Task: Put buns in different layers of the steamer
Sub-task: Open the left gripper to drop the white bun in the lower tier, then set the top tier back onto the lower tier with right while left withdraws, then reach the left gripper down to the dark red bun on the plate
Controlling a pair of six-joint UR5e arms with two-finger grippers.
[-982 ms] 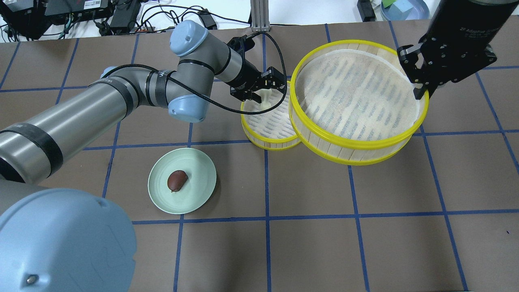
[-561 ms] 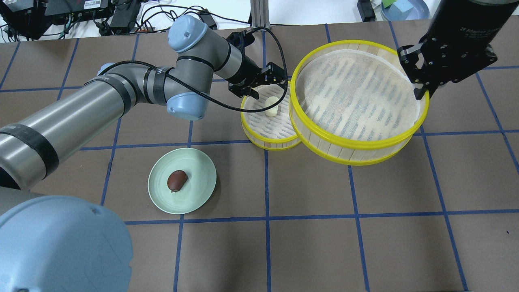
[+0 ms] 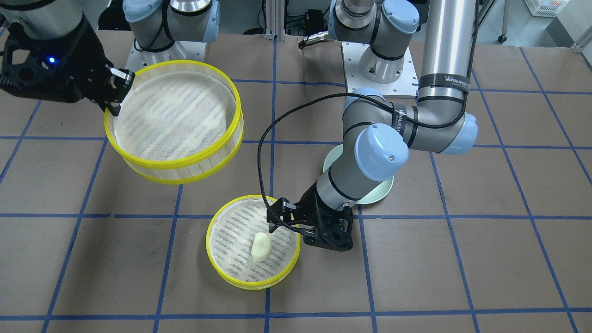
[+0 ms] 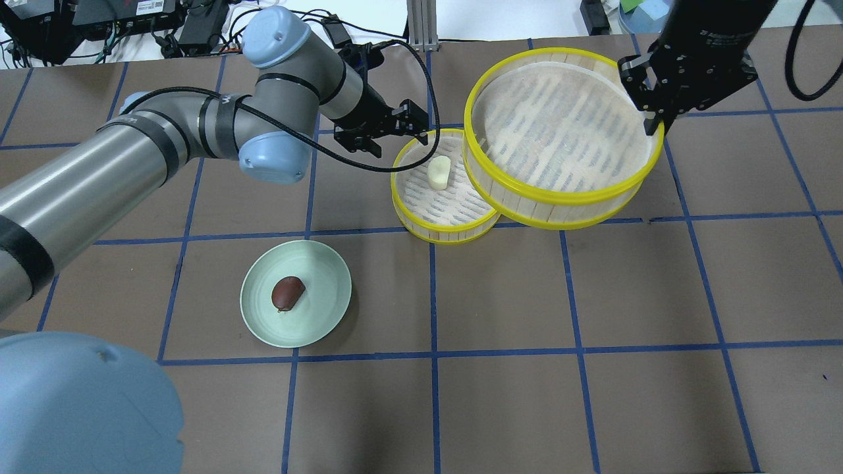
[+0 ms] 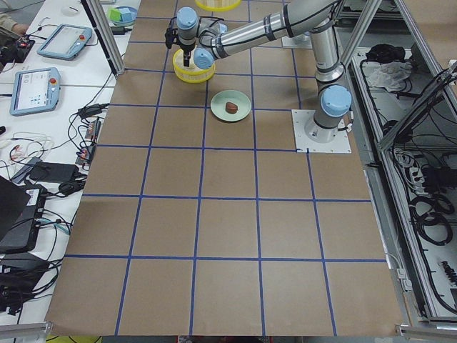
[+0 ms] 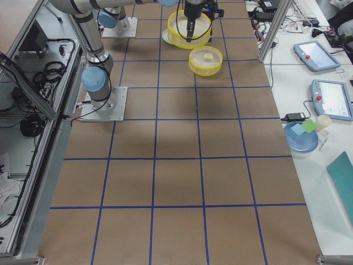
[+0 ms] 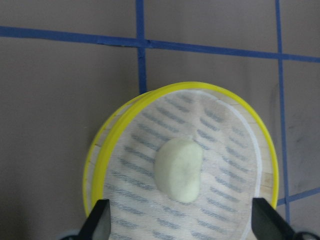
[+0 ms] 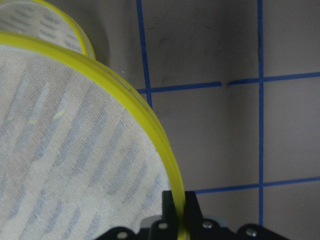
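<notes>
The cream bun [image 4: 438, 172] lies on the mesh floor of the lower steamer tray [image 4: 442, 239], also seen in the front view [image 3: 261, 246] and the left wrist view [image 7: 179, 169]. My left gripper [image 4: 400, 145] is open and empty, just above and beside that tray's left rim. My right gripper [image 4: 652, 122] is shut on the rim of the upper steamer tray [image 4: 560, 197] and holds it lifted, overlapping the lower tray's right edge. The rim sits between its fingers in the right wrist view [image 8: 150, 120]. The dark brown bun [image 4: 288, 293] lies on the green plate [image 4: 323, 309].
Brown table with a blue tape grid. The left arm's forearm stretches over the table's left half, and in the front view it hides most of the plate [image 3: 384, 194]. Cables and electronics line the far table edge [image 4: 197, 26].
My left gripper let go of the cream bun, which now lies in the lower tray, and drew back to the left. My right gripper moved the held tray slightly left and farther away.
</notes>
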